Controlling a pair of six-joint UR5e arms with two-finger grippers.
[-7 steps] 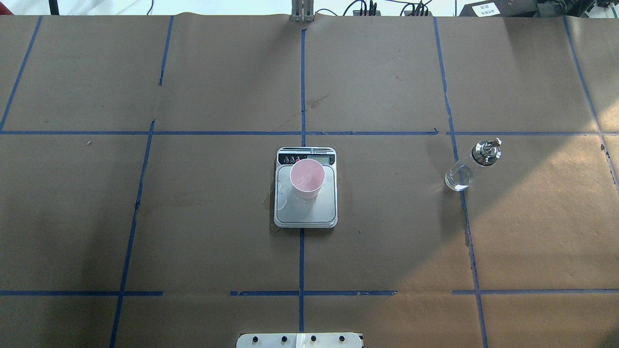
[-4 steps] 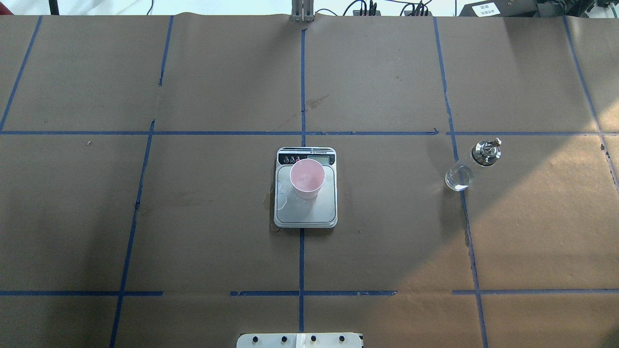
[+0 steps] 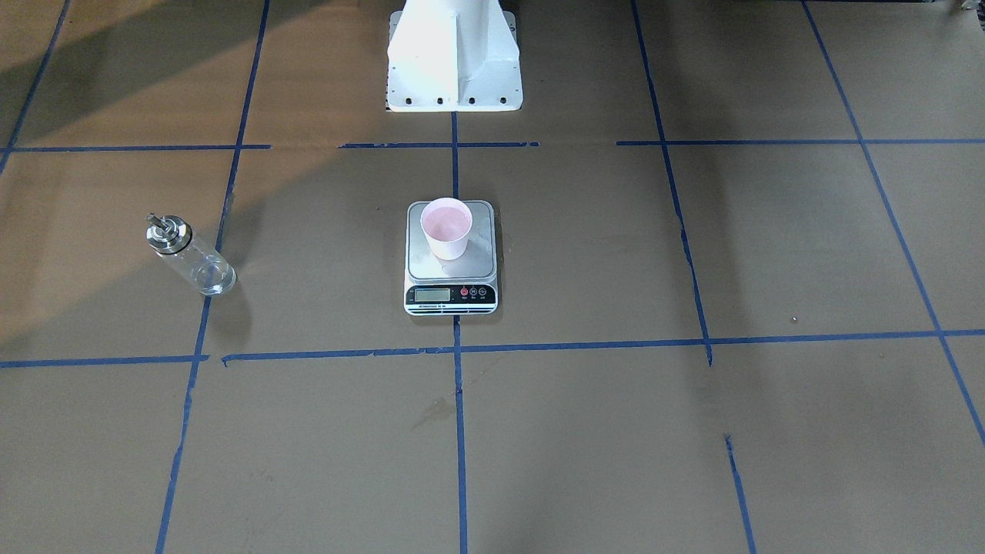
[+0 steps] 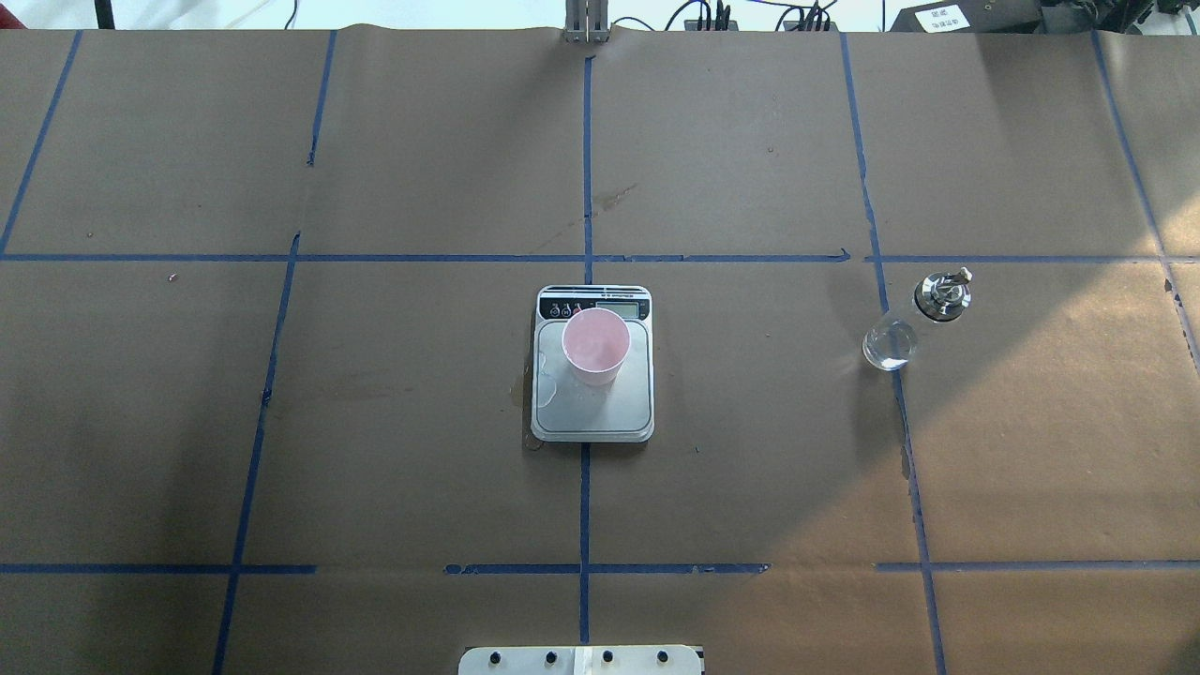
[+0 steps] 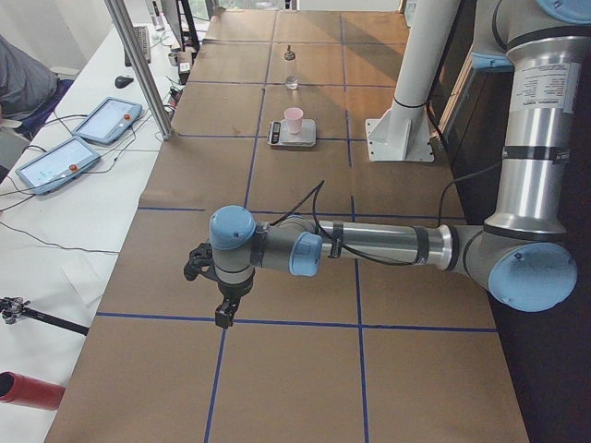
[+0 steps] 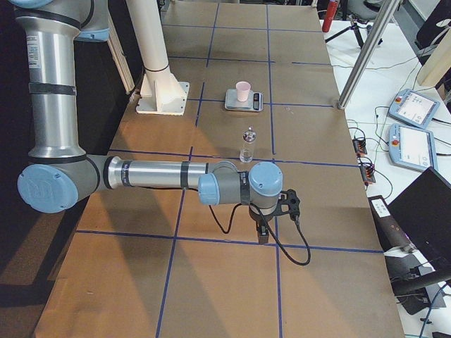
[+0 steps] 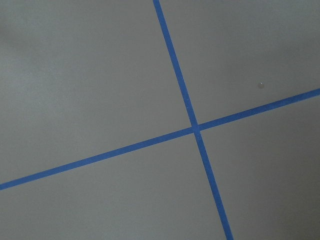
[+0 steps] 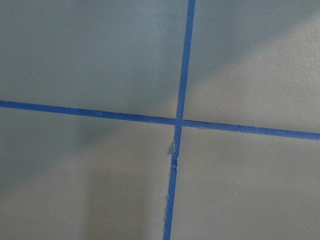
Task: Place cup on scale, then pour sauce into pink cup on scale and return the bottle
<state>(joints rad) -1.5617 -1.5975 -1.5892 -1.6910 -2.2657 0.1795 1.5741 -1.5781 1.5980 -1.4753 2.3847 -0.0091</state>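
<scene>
On the scale [image 3: 462,268], the display [image 3: 432,294] is too small to read. The left gripper [image 5: 224,314] and the right gripper [image 6: 262,235] show only in the 2 side views. The white base [image 3: 454,61] is cut off by the front view's top edge.

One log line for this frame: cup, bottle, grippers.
pink cup upright on scale | glass bottle upright on table, robot's right, unheld | left gripper away from both, open | right gripper likewise
</scene>
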